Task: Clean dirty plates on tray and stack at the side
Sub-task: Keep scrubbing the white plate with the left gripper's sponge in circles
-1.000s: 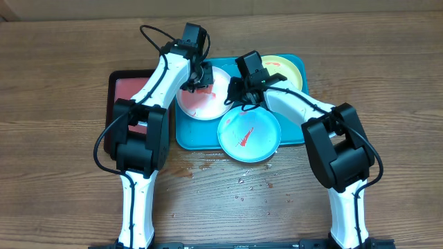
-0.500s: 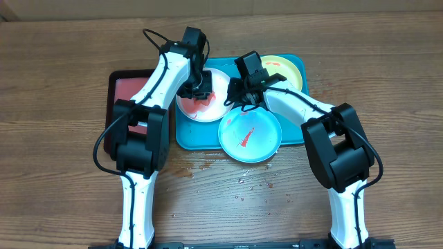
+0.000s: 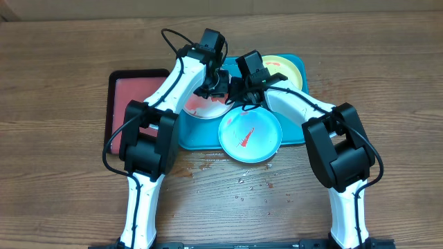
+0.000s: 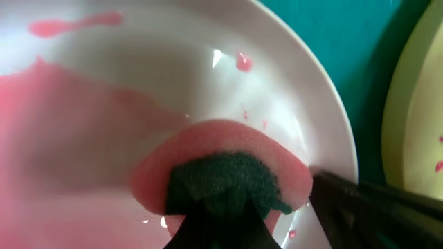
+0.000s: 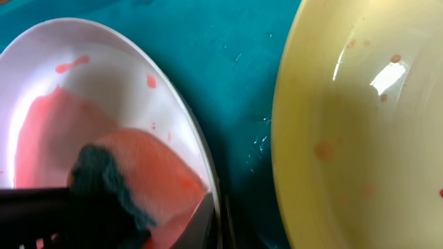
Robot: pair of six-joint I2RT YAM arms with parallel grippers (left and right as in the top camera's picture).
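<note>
The white plate [image 3: 197,107] lies on the turquoise tray [image 3: 188,137], smeared pink-red. My left gripper [image 3: 213,86] is shut on a pink sponge with a green scrub side [image 4: 228,169] and presses it on the plate's right side [image 4: 138,69]. My right gripper [image 3: 239,99] is shut on that plate's right rim [image 5: 208,187], right beside the sponge [image 5: 149,173]. The yellow-green plate [image 3: 282,68] sits at the tray's back right and also shows in the right wrist view [image 5: 360,124]. The pale turquoise plate [image 3: 249,135], with a red smear, overhangs the tray's front edge.
A black-rimmed tray with a reddish inside [image 3: 128,104] lies left of the turquoise tray. Water drops [image 3: 242,183] speckle the wood tabletop in front of the tray. Both grippers are over the tray's back middle, close together.
My left gripper has moved the sponge rightwards across the white plate, up to its right rim beside my right gripper. The right arm and the other plates have stayed put.
</note>
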